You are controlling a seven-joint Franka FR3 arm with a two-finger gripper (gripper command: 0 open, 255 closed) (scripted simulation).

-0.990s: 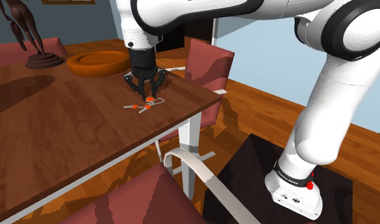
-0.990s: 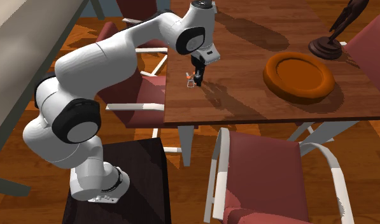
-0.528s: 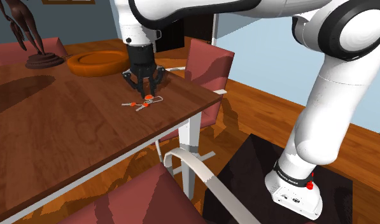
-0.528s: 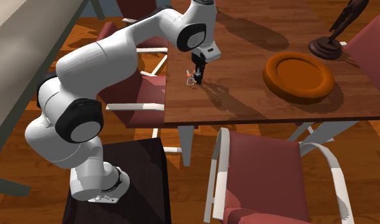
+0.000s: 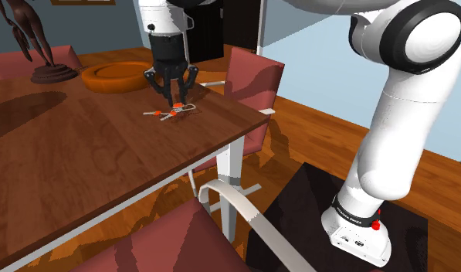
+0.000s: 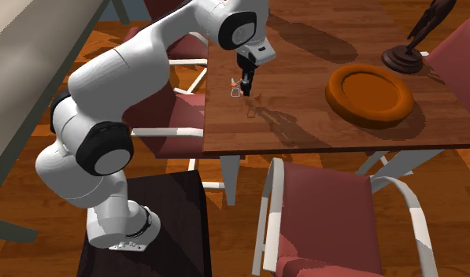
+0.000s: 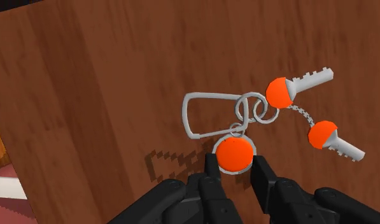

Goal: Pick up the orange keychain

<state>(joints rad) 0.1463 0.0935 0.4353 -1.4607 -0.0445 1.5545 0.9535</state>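
The orange keychain (image 7: 279,92) is a grey clip with rings, a round orange tag and two orange-headed keys. My black gripper (image 7: 235,168) is shut on the round tag, and the clip and keys hang beside it. In the shoulder view the gripper (image 5: 175,103) points straight down over the brown table (image 5: 82,154), with the keychain (image 5: 168,113) dangling just above the wood near the table's corner. In the second exterior view the gripper (image 6: 242,86) holds the keychain (image 6: 235,86) by the table's left edge.
An orange round dish (image 5: 116,76) sits behind the gripper and a dark statuette (image 5: 35,46) stands beyond it. Red chairs (image 5: 255,77) stand at the table's end and near side (image 6: 327,220). The table edge (image 6: 209,118) is close to the keychain.
The gripper has risen and drifted toward the shoulder view's upper left, lifting the keychain off the table; the keys now hang from it.
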